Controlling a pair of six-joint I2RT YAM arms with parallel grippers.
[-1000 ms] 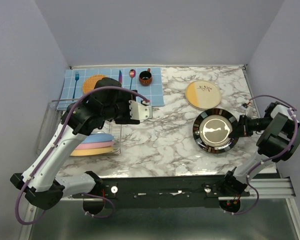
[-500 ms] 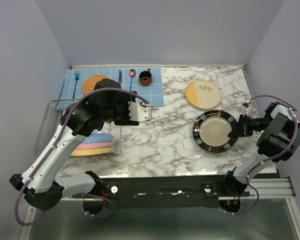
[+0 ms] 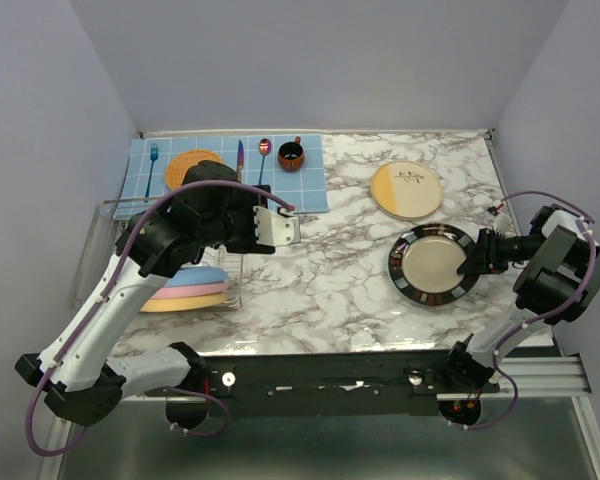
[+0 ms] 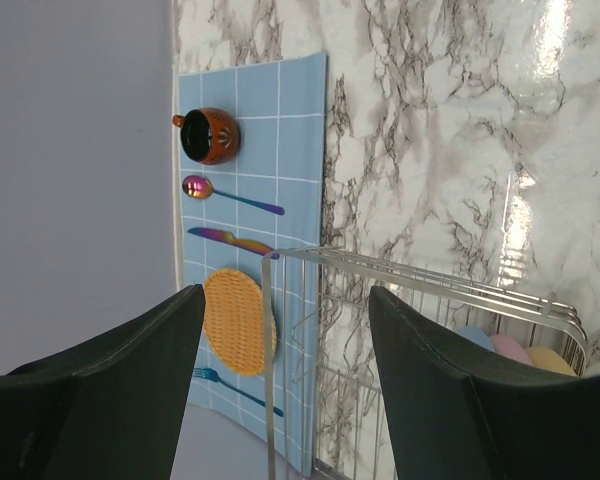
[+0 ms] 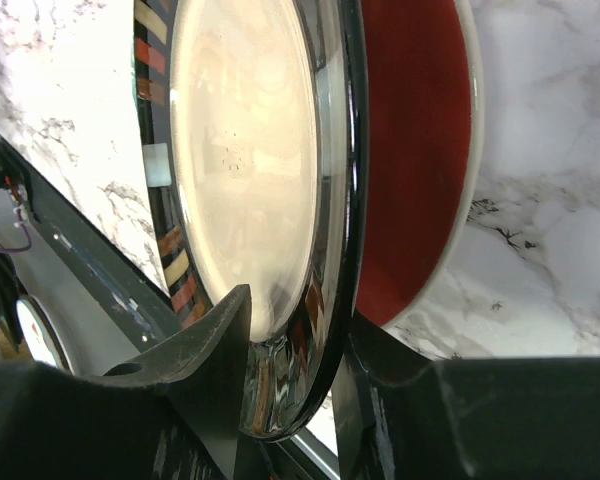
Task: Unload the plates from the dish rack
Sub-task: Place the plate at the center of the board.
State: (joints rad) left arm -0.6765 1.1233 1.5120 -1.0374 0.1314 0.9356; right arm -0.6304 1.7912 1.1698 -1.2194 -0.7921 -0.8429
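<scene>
Looking from the worktop's left edge, you have the dish rack point(image 4: 430, 277) holding blue, pink and yellow plates point(image 3: 195, 290), with the left gripper point(image 3: 288, 228) hanging wide open above its back corner. Near the right edge, the right gripper point(image 3: 470, 262) straddles the rim of the black-rimmed plate point(image 3: 432, 262), which lies on a red plate point(image 5: 410, 150); you cannot tell whether it pinches.

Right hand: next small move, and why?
Probably open the right hand fully, then draw it back to the right. The black-rimmed plate is still tilted, seemingly atop a red-backed plate, and the fingers straddle its rim, so lifting now could drag it.
</scene>
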